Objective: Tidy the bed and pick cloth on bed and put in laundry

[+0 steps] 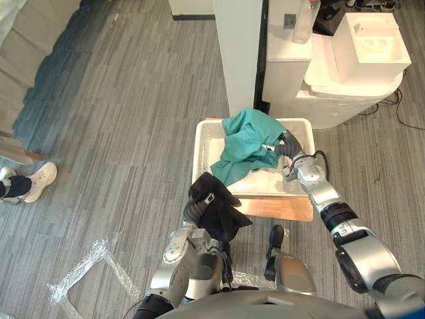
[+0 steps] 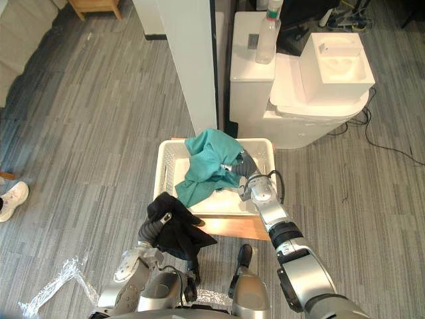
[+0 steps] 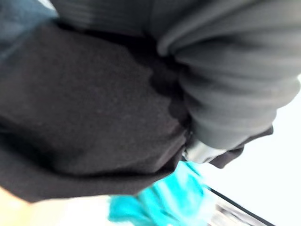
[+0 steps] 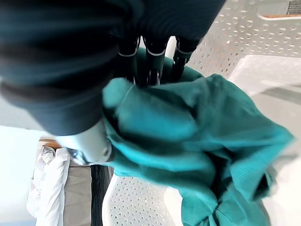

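A robot stands over a white perforated laundry basket (image 1: 200, 143) that sits on a low wooden worktop (image 1: 282, 207) on a grey plank floor.

The right robot hand (image 1: 287, 146) reaches in over the basket's far right side. It is letting go of a teal cloth (image 1: 246, 143), with the fabric bunched between its thumb and its fingers (image 4: 151, 56). From that hand the teal cloth billows up towards the far rim. It then trails down and away from the hand, towards the basket's near left corner. Most of it lies inside the basket walls.

The left robot hand (image 3: 228, 89) is nearer the robot, just outside the basket's near left corner. A black cloth (image 1: 216, 207) is draped over and around it and hangs below it. This hand is closed on the fabric. The black cloth is beside the basket, not yet over it.

A person's white shoe (image 1: 41, 181) shows on the floor, well off beyond the left robot hand.

The step in hand appears to be dropping the clothes into the laundry. The teal cloth looks all but delivered. Next, the right robot hand would probably need to lift clear without snagging the fabric. The left robot hand would then carry the black cloth forward over the rim before releasing, or the cloth may slide off onto the worktop.
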You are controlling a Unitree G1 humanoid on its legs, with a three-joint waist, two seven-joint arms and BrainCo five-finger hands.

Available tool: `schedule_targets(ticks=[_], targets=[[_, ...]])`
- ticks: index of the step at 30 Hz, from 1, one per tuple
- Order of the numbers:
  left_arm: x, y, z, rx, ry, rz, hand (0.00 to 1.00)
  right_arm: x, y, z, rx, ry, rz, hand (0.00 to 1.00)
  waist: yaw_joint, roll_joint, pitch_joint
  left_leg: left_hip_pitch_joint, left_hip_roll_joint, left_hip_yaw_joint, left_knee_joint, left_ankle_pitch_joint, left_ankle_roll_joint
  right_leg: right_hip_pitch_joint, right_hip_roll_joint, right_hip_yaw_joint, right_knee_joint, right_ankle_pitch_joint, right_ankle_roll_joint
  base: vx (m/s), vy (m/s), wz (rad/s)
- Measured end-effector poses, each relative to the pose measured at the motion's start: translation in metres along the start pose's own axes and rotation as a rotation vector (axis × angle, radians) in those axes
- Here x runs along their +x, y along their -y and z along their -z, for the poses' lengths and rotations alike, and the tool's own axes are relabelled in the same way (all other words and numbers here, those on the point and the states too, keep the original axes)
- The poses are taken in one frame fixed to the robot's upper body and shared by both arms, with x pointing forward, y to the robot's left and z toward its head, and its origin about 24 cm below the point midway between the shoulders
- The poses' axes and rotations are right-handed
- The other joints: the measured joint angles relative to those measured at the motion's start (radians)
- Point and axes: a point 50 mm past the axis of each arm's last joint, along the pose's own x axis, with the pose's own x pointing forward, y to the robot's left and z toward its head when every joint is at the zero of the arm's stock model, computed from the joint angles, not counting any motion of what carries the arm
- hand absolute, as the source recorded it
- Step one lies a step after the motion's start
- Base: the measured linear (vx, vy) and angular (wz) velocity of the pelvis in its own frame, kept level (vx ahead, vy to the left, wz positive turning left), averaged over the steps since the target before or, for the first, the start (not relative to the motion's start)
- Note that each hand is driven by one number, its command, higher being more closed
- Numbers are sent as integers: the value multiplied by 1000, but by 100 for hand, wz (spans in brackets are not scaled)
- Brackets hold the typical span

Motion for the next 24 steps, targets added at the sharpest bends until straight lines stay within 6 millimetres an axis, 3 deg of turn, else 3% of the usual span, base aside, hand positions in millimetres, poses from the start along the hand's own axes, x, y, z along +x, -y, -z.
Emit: schedule_targets(ticks=[5, 14, 18, 24], targets=[[-2, 32, -48, -47, 203, 217, 100, -21, -6, 36, -211, -105, -21, 0, -2, -8, -24, 29, 0, 15, -17, 3, 5, 27, 8, 13, -28, 12, 1, 7, -5, -8], [-7, 49, -99, -52, 447, 362, 100, -44, -10, 73, -280, -242, -26, 0, -12, -42, -105, 64, 5, 44, -15, -1, 1, 55, 19, 40, -57, 29, -4, 8, -9, -10], [-1, 52, -135, 62, 642, 267, 100, -60, -14, 90, -255, -314, -21, 0, -19, -56, -147, 65, 5, 57, -17, -2, 2, 55, 22, 62, -66, 40, -4, -75, -19, -11], [20, 44, -164, 278, 737, 65, 100, -86, -9, 116, -159, -438, 68, 0, -52, -70, -172, 101, 2, 84, -65, 18, -4, 58, 30, 89, -67, 50, -5, -41, -8, -14]])
